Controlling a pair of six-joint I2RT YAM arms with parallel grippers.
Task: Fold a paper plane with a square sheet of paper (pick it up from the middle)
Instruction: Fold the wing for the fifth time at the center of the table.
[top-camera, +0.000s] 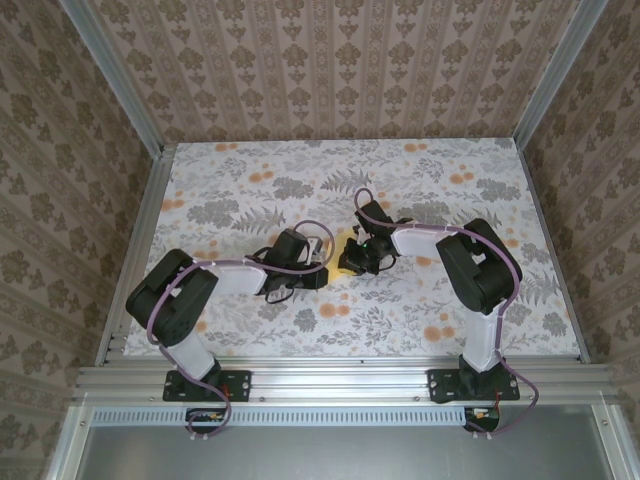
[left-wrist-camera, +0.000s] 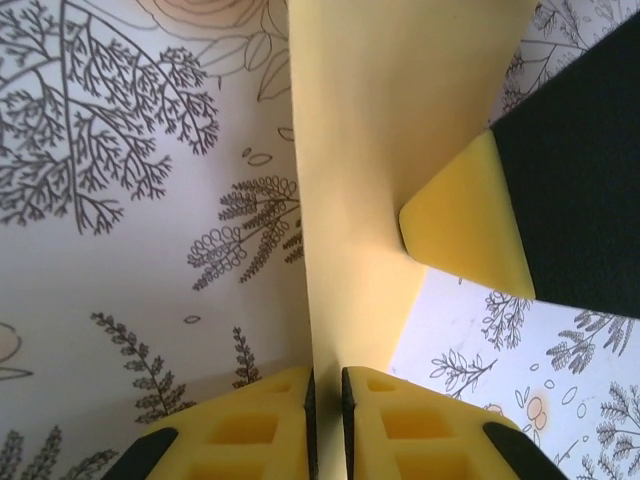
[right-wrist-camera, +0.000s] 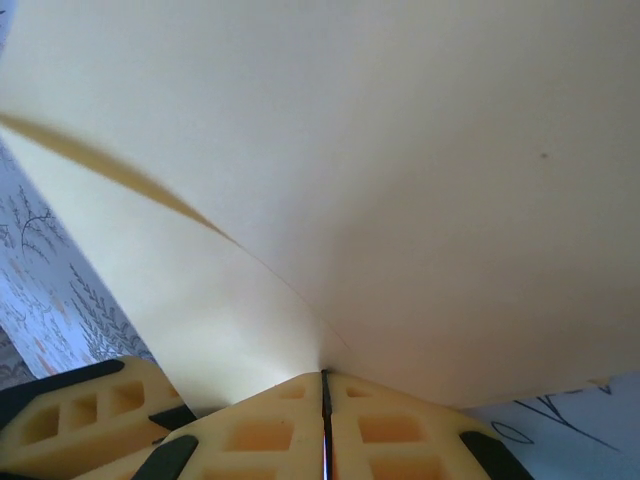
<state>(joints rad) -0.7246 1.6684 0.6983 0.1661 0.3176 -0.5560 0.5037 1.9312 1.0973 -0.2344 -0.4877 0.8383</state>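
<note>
One sheet of paper (top-camera: 347, 252) hung folded near the middle of the table (top-camera: 450, 200), well apart from every edge, with bare flowered cloth on all sides. Two grippers met at it. The right gripper (right-wrist-camera: 324, 400) had its fingers pressed together on the sheet's lower edge. The left gripper (left-wrist-camera: 326, 400) kept its fingers (left-wrist-camera: 260, 415) a narrow slit apart, with a crease of the sheet running into that slit. Whether it pinched the paper I could not tell. In the left wrist view, one right finger pad touched the sheet's right edge. Metal rails (top-camera: 340, 380) bordered the table and three patterned walls (top-camera: 330, 70) closed it in.
</note>
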